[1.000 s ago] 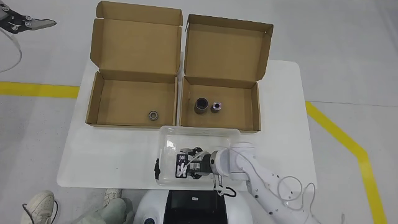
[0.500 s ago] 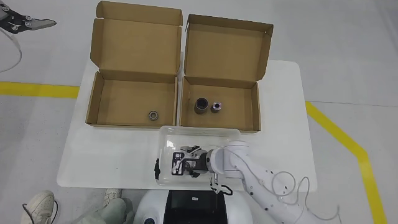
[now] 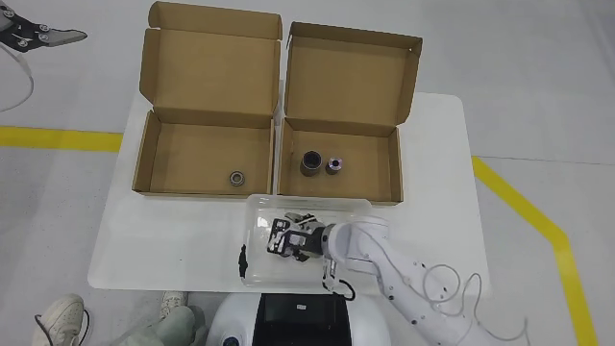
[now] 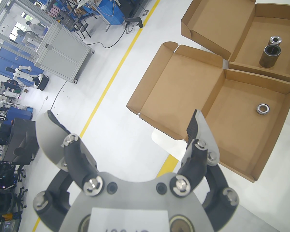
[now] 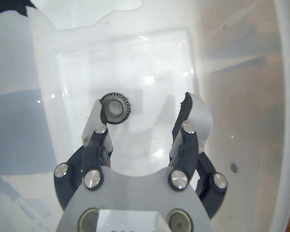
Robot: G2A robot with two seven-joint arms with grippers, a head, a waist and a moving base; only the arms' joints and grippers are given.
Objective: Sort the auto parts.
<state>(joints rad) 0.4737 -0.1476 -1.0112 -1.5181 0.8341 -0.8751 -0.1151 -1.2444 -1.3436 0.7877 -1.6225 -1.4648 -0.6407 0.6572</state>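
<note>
**A:** Where is the bearing (image 5: 116, 108) relative to the right tool (image 5: 142, 108)?

**B:** On the bin (image 5: 280, 73) floor, between the wide-spread jaws. It sits against one finger, well apart from the other, with its bore facing the wrist.

**A:** And the arm?

**B:** It points down into the bin. I'd centre on the bearing before closing. The left tool (image 4: 125, 126) hangs wide and empty, off beside the tabletop (image 3: 437, 154).

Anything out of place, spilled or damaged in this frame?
Nothing is spilled or damaged on the table. One small oddity: inside the clear bin, the bearing lies against one finger of the open right end effector rather than centred between the two, so a straight close might nudge it aside.
</note>
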